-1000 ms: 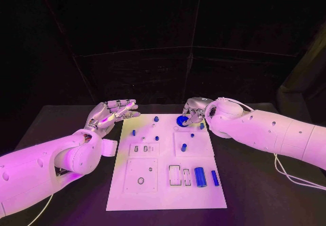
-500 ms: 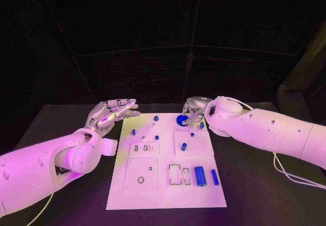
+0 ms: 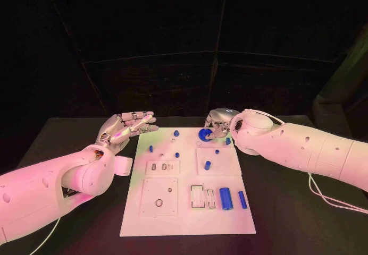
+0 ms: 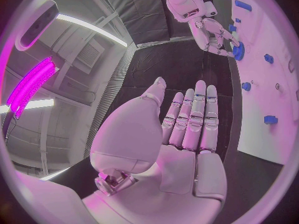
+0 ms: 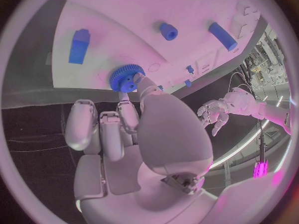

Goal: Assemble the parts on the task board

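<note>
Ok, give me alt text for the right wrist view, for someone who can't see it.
The silver right hand pinches a blue toothed gear at the edge of the white task board. Other small blue parts stand on the board, and the left hand, fingers apart, hangs beyond it.

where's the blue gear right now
In the head view the blue gear is at the far end of the task board, right of its middle, pinched by the right hand.

Black table (image 3: 291,212) w/ dark curtain (image 3: 184,58) behind; bright strip lights (image 4: 93,29) on ceiling.
</note>
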Controlling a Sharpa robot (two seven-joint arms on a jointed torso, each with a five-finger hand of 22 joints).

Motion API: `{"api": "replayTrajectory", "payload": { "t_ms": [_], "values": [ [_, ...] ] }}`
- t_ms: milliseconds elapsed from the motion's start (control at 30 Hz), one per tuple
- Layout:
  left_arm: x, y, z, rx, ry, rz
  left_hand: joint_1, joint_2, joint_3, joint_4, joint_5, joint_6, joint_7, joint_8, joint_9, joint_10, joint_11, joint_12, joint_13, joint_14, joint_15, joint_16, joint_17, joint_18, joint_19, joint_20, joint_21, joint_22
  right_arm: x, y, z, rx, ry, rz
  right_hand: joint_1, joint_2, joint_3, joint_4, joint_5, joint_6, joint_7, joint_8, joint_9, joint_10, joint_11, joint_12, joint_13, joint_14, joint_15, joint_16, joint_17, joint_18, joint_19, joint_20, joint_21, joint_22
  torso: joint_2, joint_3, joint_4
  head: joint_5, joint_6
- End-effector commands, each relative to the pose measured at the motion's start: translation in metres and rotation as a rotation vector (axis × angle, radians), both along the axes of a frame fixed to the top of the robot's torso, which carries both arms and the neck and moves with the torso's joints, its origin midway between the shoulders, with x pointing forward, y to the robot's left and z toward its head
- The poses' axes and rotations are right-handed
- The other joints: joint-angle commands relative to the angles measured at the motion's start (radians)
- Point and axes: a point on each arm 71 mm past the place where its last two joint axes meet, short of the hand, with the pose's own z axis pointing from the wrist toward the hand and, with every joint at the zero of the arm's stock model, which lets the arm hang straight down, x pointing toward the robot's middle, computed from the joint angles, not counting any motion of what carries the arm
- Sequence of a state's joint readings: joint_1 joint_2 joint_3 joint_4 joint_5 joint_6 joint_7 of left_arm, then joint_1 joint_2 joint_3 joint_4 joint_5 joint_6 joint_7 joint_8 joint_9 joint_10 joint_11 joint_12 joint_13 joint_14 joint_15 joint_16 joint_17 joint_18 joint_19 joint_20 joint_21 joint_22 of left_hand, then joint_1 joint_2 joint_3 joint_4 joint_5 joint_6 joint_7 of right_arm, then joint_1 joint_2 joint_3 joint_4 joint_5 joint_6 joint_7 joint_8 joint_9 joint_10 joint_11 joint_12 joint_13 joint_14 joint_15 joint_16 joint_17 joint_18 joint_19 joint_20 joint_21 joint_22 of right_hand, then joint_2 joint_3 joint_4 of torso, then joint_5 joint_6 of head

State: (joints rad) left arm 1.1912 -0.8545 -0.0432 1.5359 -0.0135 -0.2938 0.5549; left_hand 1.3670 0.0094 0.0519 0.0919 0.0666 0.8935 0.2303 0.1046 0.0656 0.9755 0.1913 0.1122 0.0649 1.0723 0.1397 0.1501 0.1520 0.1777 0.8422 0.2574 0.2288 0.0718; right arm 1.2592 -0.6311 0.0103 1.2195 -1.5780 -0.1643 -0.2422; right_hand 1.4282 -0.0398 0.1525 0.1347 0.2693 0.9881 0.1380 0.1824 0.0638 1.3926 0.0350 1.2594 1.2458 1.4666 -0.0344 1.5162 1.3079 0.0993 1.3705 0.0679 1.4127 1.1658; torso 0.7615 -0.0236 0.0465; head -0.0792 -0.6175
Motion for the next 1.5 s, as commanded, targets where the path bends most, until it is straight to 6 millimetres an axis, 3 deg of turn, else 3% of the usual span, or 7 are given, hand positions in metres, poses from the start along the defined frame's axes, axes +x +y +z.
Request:
{"api": "replayTrajectory", "payload": {
  "t_ms": [33, 500, 600, 900, 1333, 1433, 1500],
  "values": [
    [-0.001, -0.001, 0.002, -0.004, -0.007, -0.015, 0.002, 0.010, 0.000, -0.004, -0.002, -0.001, 0.014, -0.007, 0.000, 0.000, 0.000, -0.005, -0.001, 0.004, 0.004, -0.004, 0.001, 0.008, 0.001, 0.003, -0.005, -0.001, -0.003, 0.006, 0.011, 0.016, -0.144, 0.018, 0.025, 0.015, 0.023, -0.003, 0.007, 0.054, -0.023, 0.009, 0.010, 0.016, -0.008, 0.007, 0.007, 0.078, -0.008, 0.007, 0.126, -0.021, 0.008, -0.001, 0.006, 0.007, -0.001, 0.0003, 0.0002, 0.002, 0.002],
    [0.000, -0.001, 0.002, -0.004, -0.007, -0.014, 0.004, 0.012, 0.002, -0.007, -0.002, -0.001, 0.014, -0.007, 0.000, 0.000, 0.000, -0.005, -0.001, 0.004, 0.004, -0.005, 0.001, 0.008, 0.002, 0.003, -0.006, -0.001, -0.026, 0.059, 0.024, 0.075, -0.242, 0.138, -0.017, -0.013, 0.061, -0.002, 0.000, 0.058, -0.021, -0.007, 0.006, 0.017, -0.006, 0.004, 0.011, 0.078, -0.007, 0.008, 0.129, -0.022, 0.011, -0.001, 0.008, 0.011, 0.000, -0.0011, 0.0021, 0.012, 0.003],
    [0.000, -0.002, 0.001, -0.004, -0.007, -0.016, 0.005, 0.012, 0.002, -0.008, -0.002, -0.001, 0.014, -0.007, 0.000, 0.000, 0.000, -0.005, -0.001, 0.005, 0.004, -0.005, 0.001, 0.008, 0.002, 0.003, -0.006, -0.001, -0.027, 0.073, 0.020, 0.078, -0.220, 0.157, -0.021, -0.014, 0.065, -0.002, -0.001, 0.058, -0.021, -0.009, 0.006, 0.017, -0.006, 0.003, 0.011, 0.078, -0.007, 0.008, 0.129, -0.022, 0.011, 0.000, 0.008, 0.011, -0.001, -0.0024, 0.0017, 0.014, 0.001],
    [0.001, -0.003, 0.001, -0.004, -0.007, -0.015, 0.006, 0.013, 0.003, -0.010, -0.002, -0.001, 0.014, -0.007, 0.000, 0.001, 0.000, -0.005, -0.001, 0.005, 0.004, -0.006, 0.001, 0.008, 0.002, 0.003, -0.006, -0.001, -0.029, 0.102, 0.000, 0.050, -0.122, 0.201, -0.038, -0.022, 0.076, 0.000, -0.012, 0.057, -0.019, -0.015, 0.006, 0.014, -0.004, -0.003, 0.008, 0.078, -0.005, 0.007, 0.126, -0.021, 0.010, 0.001, 0.007, 0.010, 0.000, -0.0002, 0.0023, 0.019, -0.003],
    [0.002, -0.003, 0.001, -0.003, -0.006, -0.014, 0.006, 0.013, 0.003, -0.010, -0.002, -0.001, 0.014, -0.007, 0.000, 0.001, 0.000, -0.005, -0.001, 0.005, 0.004, -0.006, 0.001, 0.008, 0.002, 0.003, -0.006, -0.001, -0.026, 0.115, -0.010, 0.030, -0.085, 0.190, -0.067, -0.041, 0.084, 0.002, -0.014, 0.044, -0.013, -0.031, 0.003, -0.003, 0.001, -0.033, -0.015, 0.076, -0.002, 0.005, 0.121, -0.020, 0.005, 0.003, 0.003, 0.002, 0.000, 0.0010, -0.0006, 0.028, -0.009],
    [0.002, -0.002, 0.000, -0.002, -0.006, -0.013, 0.007, 0.014, 0.003, -0.011, -0.002, -0.001, 0.014, -0.008, 0.000, 0.001, 0.000, -0.005, -0.001, 0.005, 0.004, -0.007, 0.001, 0.008, 0.002, 0.003, -0.007, -0.001, -0.025, 0.116, -0.010, 0.030, -0.090, 0.182, -0.079, -0.052, 0.083, 0.003, -0.027, 0.025, -0.006, -0.045, 0.000, -0.011, 0.007, -0.045, -0.025, 0.076, 0.003, 0.005, 0.121, -0.020, 0.004, 0.007, 0.002, 0.001, 0.001, 0.0007, -0.0010, 0.026, -0.009],
    [0.002, -0.002, 0.000, -0.002, -0.006, -0.013, 0.007, 0.014, 0.004, -0.011, -0.002, 0.000, 0.014, -0.008, 0.000, 0.001, 0.000, -0.006, -0.001, 0.005, 0.004, -0.007, 0.001, 0.008, 0.002, 0.003, -0.007, -0.002, -0.024, 0.116, -0.010, 0.032, -0.094, 0.177, -0.086, -0.062, 0.081, 0.001, -0.046, -0.030, 0.006, -0.077, -0.003, -0.020, 0.017, -0.059, -0.037, 0.077, 0.010, 0.006, 0.124, -0.020, 0.003, 0.011, 0.001, -0.001, 0.000, 0.0007, -0.0015, 0.026, -0.008]
  ]
}}
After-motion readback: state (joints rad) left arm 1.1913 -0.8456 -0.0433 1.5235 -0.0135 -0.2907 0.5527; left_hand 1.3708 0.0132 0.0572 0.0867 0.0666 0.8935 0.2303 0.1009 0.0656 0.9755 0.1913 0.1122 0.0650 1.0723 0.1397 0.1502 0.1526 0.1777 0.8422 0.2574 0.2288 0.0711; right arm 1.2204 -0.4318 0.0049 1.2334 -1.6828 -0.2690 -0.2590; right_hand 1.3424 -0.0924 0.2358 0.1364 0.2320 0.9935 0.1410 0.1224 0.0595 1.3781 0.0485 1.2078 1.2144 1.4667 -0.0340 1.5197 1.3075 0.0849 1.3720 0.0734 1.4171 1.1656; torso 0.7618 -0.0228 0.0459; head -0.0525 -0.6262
